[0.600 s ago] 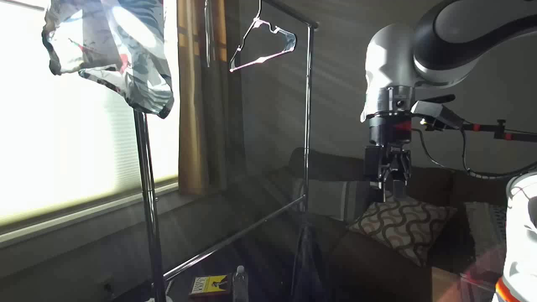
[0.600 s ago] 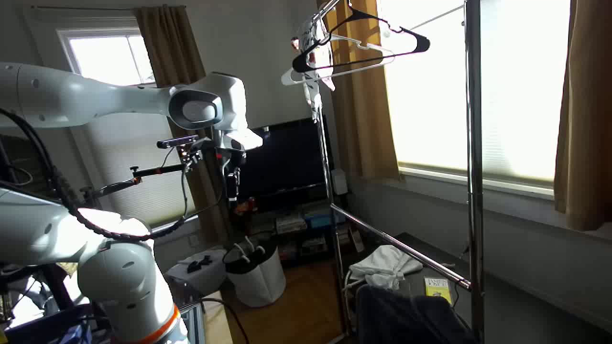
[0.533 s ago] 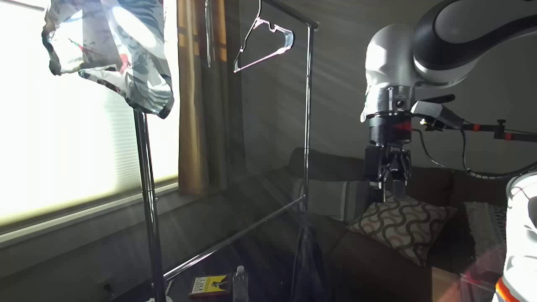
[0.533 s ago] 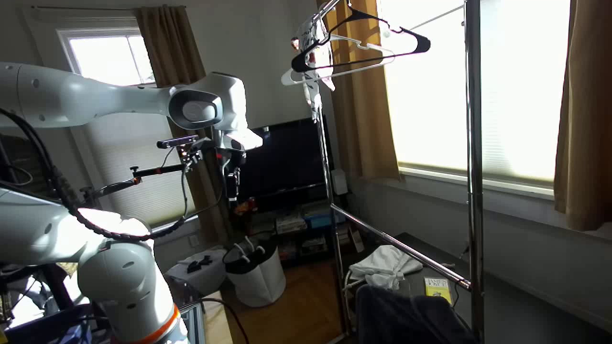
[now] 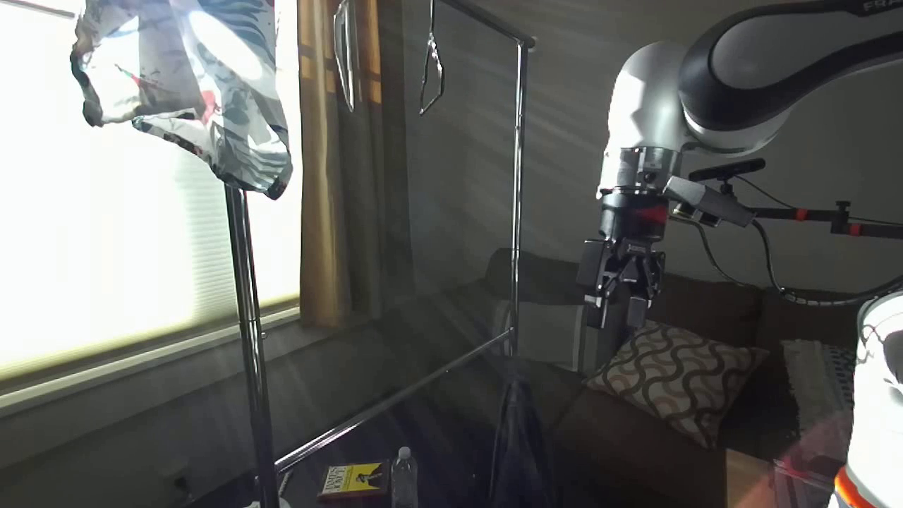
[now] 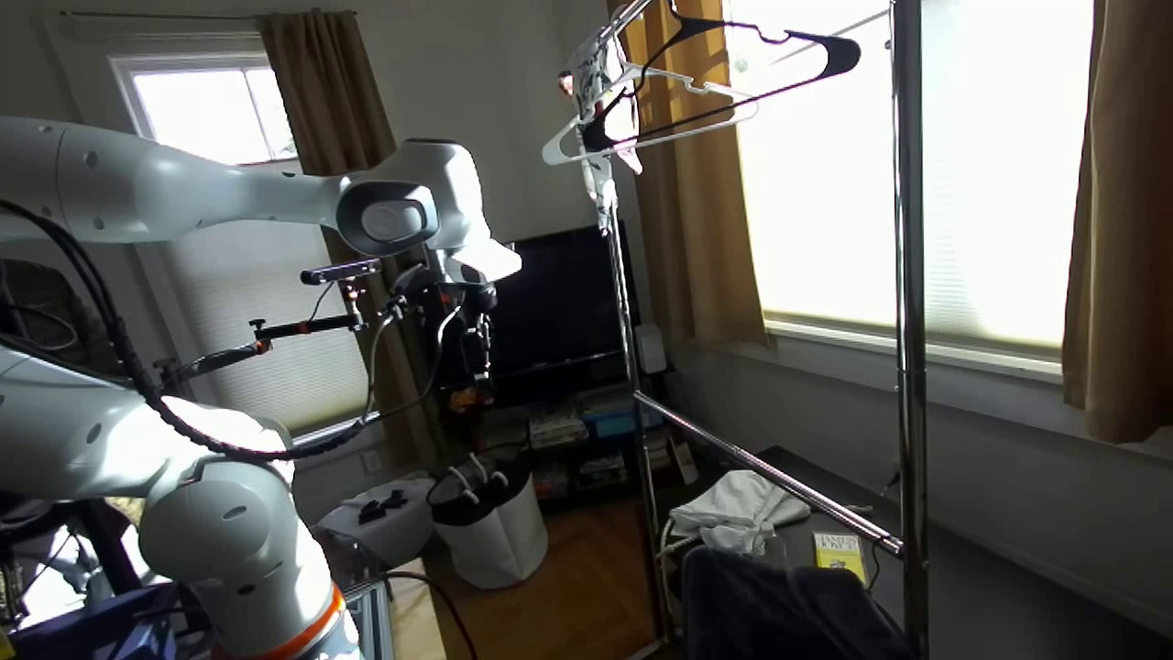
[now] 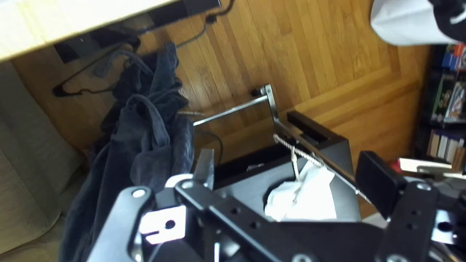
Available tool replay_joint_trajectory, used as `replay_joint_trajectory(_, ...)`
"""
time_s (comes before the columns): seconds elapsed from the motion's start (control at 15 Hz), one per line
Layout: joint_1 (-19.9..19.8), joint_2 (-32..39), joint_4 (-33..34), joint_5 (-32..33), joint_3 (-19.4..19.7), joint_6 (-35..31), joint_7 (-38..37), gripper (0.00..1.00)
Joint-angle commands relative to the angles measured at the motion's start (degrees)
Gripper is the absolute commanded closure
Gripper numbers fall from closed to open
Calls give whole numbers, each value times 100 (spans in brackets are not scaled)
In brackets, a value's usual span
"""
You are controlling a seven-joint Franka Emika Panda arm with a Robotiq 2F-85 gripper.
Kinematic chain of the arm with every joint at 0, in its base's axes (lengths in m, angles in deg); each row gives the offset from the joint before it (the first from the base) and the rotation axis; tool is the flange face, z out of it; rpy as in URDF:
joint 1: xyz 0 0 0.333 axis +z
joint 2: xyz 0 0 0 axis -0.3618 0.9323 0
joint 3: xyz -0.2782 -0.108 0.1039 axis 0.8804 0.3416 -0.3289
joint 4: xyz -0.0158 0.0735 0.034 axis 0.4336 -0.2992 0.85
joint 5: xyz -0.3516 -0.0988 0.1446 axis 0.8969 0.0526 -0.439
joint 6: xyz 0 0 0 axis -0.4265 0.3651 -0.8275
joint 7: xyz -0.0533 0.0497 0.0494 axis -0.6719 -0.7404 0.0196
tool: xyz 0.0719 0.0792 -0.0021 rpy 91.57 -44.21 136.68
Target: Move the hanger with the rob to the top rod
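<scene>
Unloaded, the black metal gripper (image 7: 290, 173) was spread, presumably to admit the thin dark hanger (image 7: 65, 93), left, partly covered by the navy plush robe (image 7: 145, 158).

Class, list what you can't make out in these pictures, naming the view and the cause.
Robe: lower end, cut off by the bottom edge, wrist view.
Robe's hanger: partly covered by the robe, wrist view.
Top rod: much cut off by the top edge in both exterior views.
White bag: partly behind the claw, wrist view.
Shelved books: titles too small and blurred, wrist view.
</scene>
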Motion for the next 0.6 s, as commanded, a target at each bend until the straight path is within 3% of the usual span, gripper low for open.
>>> replay_joint_trajectory(0.0, -772, 918, 9, 99, -263, -1639, -73, 0)
replay_joint_trajectory(0.2, -1342, 1922, 42, 521, -482, -3156, -466, 0)
replay_joint_trajectory(0.47, -2103, 3263, 221, 2061, -694, -4439, -1896, 0)
replay_joint_trajectory(0.53, -1503, 2658, 22, 1599, -214, -4126, -1296, 0)
